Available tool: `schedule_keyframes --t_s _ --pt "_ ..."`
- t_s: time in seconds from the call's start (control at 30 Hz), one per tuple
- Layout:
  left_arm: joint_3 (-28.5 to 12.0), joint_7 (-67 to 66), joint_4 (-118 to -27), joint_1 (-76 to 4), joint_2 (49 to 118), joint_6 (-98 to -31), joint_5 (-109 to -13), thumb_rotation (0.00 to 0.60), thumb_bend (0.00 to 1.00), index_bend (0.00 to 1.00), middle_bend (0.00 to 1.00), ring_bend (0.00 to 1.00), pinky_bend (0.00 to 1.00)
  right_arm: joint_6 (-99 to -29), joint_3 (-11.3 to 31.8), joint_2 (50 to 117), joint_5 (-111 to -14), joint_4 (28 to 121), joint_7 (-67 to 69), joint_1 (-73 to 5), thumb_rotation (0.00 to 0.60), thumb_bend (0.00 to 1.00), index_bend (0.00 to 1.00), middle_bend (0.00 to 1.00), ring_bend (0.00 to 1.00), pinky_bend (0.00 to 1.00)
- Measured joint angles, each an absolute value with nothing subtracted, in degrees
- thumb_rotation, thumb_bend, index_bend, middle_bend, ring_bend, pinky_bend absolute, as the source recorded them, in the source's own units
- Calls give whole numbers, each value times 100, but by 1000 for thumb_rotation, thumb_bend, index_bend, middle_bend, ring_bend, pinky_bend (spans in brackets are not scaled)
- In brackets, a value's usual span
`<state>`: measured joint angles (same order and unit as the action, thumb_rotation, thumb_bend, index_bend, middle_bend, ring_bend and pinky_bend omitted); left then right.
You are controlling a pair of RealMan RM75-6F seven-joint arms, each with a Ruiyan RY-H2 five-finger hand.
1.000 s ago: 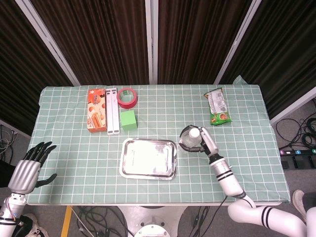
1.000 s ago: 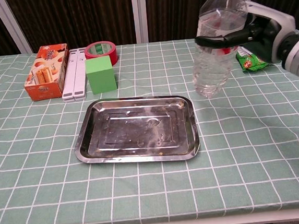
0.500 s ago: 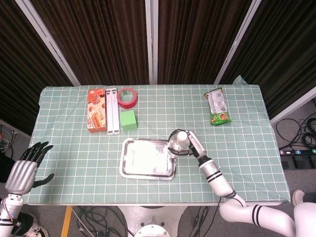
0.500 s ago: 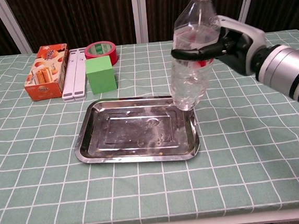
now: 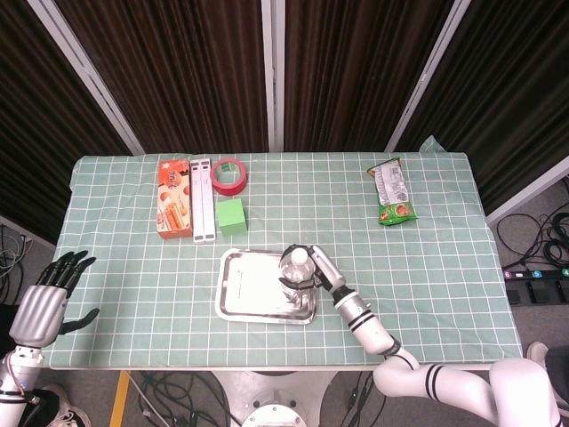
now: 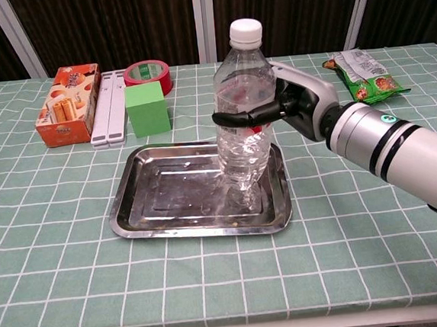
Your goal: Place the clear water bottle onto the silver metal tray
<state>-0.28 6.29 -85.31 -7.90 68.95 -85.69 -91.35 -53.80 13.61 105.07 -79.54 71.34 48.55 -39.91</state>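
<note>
R hand (image 6: 294, 111) grips clear water bottle (image 6: 243, 123) at mid-body, upright, base over silver metal tray (image 6: 142, 208) toward its 3 o'clock edge, contact w/ tray unclear, presumably for an upright set-down; L hand (image 5: 43, 302) empty, fingers spread, off table (image 5: 462, 267) at 8 o'clock.

Right hand (image 6: 294, 105) — black fingers, white shell; silver forearm, black bands; left hand (image 5: 43, 302) — grey, black-fingered.
</note>
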Motion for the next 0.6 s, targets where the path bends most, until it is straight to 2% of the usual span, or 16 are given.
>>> schedule_keyframes --t_s 0.13,0.3,0.37,0.5,0.6 --pt "-28 632 -8543 -793 6885 -8561 -9128 600 207 183 187 97 169 -5384 1268 10648 -8159 6892 4978 -4094 600 232 723 569 388 424" --pt "0 645 -8531 -779 6888 -8561 -9145 600 207 182 187 97 169 -5445 1234 10667 -8267 6835 5062 -4149 600 58 700 548 381 406" --pt "0 653 -8532 -776 6881 -8565 -9143 600 207 182 187 97 169 -5443 1209 10655 -8307 6817 5086 -4170 600 4 630 526 342 366" --pt "-8 656 -8534 -777 6868 -8578 -9149 600 207 183 187 97 169 -5298 1129 10579 -8369 6804 5200 -4237 600 0 435 475 220 255" --pt "-11 661 -8536 -782 6865 -8568 -9144 600 207 182 187 97 169 -5191 1040 10468 -8454 6820 5355 -4302 600 0 343 412 155 191"
